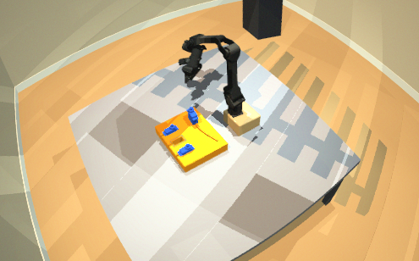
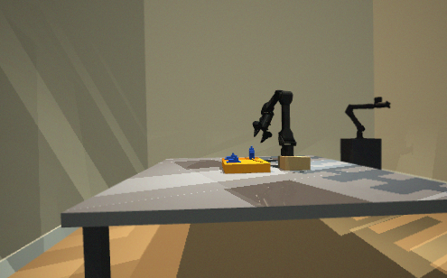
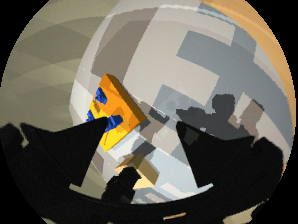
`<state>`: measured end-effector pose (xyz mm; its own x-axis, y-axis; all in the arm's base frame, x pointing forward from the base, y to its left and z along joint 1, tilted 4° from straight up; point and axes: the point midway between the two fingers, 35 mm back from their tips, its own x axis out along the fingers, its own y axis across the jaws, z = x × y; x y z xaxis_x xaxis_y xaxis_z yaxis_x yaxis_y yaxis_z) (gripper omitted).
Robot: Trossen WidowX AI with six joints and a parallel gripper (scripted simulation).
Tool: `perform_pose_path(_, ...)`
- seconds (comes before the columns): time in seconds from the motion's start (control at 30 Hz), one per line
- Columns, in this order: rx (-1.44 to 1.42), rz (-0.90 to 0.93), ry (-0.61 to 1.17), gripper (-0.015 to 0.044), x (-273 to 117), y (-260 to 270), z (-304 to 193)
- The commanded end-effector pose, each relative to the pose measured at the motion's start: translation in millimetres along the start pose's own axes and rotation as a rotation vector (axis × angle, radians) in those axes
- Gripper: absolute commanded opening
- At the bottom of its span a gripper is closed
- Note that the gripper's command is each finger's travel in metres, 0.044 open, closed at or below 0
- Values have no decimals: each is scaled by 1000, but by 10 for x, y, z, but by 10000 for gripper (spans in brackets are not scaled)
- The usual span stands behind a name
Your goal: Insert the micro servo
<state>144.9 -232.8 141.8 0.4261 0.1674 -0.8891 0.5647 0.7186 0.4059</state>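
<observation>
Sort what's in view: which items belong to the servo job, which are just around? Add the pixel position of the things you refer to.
Part of the job:
- loose blue servo (image 1: 193, 115) (image 2: 251, 153) with its thin cable (image 1: 206, 134)
- empty pocket (image 1: 178, 140)
- yellow-orange deck (image 1: 206, 148) (image 2: 247, 168) (image 3: 131, 112)
- tool (image 1: 183, 71) (image 2: 259, 135) (image 3: 143, 121), open

Just around:
- two blue servos already seated either side of the pocket
- second arm (image 2: 369, 106) on a black pedestal (image 2: 360, 153)

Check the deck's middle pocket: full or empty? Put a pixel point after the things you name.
Empty: the pocket (image 1: 177, 140) shows bare recessed walls, with a blue servo (image 1: 170, 130) (image 3: 100, 92) on either side.
</observation>
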Motion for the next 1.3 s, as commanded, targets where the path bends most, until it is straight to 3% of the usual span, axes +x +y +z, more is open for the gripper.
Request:
perform_pose_path(0.0,-105,-13,36,440,77,100,-19)
perform_pose_path(1.27,-1346,-62,399,440,683,1105,-411)
